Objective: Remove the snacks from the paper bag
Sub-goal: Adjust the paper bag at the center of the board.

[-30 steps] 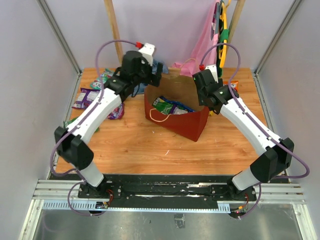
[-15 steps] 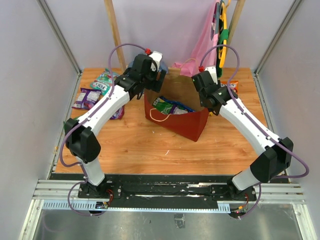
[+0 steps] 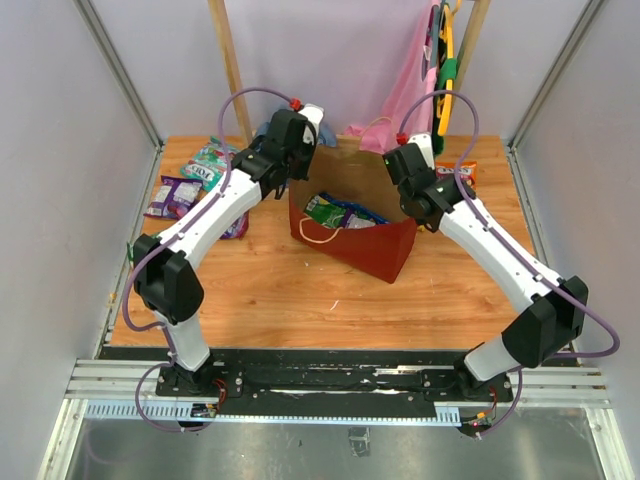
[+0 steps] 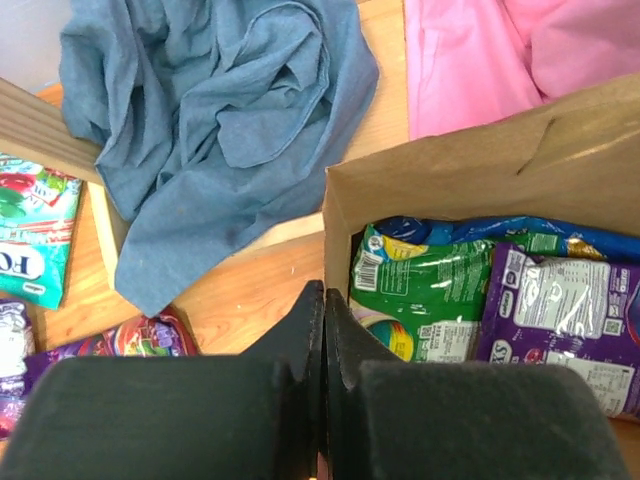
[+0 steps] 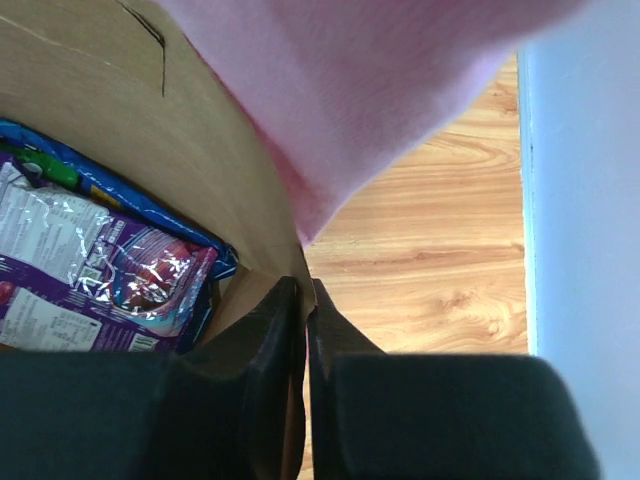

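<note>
I had both arms at the paper bag point(image 3: 372, 252), which stood open near the back of the table point(image 3: 300, 300), between the two arms. My left gripper point(image 4: 322, 302) was pressed together at the left corner of the bag's rim. The thin brown wall seemed to run right in between its fingers, so I think it was pinching the paper. My right gripper point(image 5: 303, 292) was almost closed on the right wall in the same way, just under the pink garment point(image 5: 380, 90) hanging over that side. So I judged this step was holding the bag's mouth, not picking yet. Inside the bag I could see a green packet point(image 4: 420, 290), a purple packet point(image 4: 565, 315) beside it, and a blue bag point(image 4: 470, 230) lying behind them. Some snacks lay out on the table left of the bag, like the teal packet point(image 4: 35, 235), near the blue-grey cloth point(image 4: 220, 120). The job looked part done. Next, I thought one gripper had to let go, open wide and reach down for the green packet, while the other stopped the bag from tipping.
</note>
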`<state>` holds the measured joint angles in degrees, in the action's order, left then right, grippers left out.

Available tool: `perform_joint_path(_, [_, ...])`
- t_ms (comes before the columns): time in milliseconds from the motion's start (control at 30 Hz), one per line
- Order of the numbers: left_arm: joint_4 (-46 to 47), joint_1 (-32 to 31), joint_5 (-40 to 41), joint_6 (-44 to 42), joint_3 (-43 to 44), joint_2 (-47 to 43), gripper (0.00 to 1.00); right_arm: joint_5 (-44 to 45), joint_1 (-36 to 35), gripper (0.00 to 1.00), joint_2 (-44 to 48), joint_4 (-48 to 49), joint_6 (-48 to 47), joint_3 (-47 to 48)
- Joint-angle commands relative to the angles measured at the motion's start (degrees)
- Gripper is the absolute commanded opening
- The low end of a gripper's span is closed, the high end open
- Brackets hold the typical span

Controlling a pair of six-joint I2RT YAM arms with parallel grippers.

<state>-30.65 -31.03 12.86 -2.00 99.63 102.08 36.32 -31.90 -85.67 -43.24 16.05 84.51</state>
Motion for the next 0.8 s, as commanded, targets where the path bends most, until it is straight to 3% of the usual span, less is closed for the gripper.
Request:
perform_joint_path(0, [-0.2, -0.1, 3.0, 1.2, 0.7, -1.4, 0.0, 2.2, -2.2, 0.03, 1.7, 0.0, -0.9, 1.2])
perform_joint_path(300, [2.7, -0.1, 8.4, 2.1, -4.1, -9.5, 0.0, 2.1, -6.2, 0.01, -0.4, -0.5, -1.5, 5.5])
perform_joint_path(767, [2.5, -0.1, 20.6, -2.4, 2.7, -13.6, 0.01, 0.6, -14.9, 0.01, -8.5, 1.8, -1.2, 14.4])
